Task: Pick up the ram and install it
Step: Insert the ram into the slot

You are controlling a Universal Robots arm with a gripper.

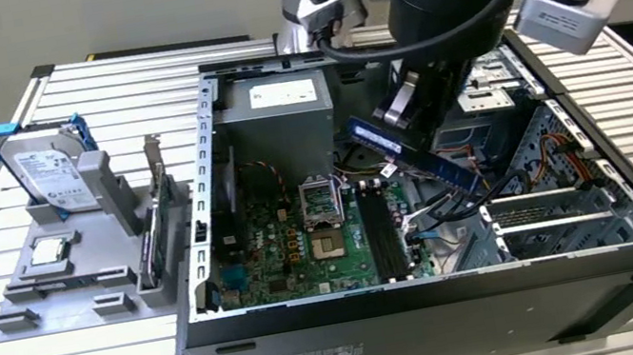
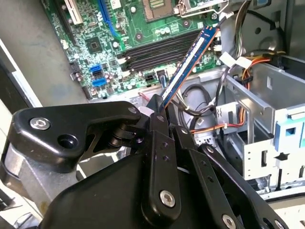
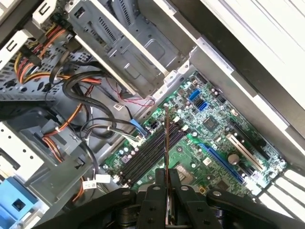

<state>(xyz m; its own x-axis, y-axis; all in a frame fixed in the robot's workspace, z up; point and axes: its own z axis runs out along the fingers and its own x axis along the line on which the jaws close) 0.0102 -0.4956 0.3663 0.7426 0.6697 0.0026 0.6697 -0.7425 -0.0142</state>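
The ram [image 1: 437, 162] is a long thin stick with a blue face, held tilted in the air above the motherboard [image 1: 301, 238] inside the open computer case [image 1: 444, 320]. My gripper [image 1: 401, 115] is shut on the middle of it. In the second wrist view the ram [image 2: 190, 59] slants out from the gripper [image 2: 161, 110] toward the black memory slots [image 2: 157, 50]. The first wrist view has the ram [image 3: 166, 143] edge-on, rising from the gripper [image 3: 167, 183] above the same slots [image 3: 145, 155], apart from them.
A grey holder [image 1: 65, 292] at the exterior view's left carries a hard drive in a blue frame [image 1: 45, 170], a small chip [image 1: 50, 249] and an upright card [image 1: 156, 214]. Loose cables [image 1: 474, 194], drive cages [image 1: 554, 215] and the power supply [image 1: 279, 107] crowd the case.
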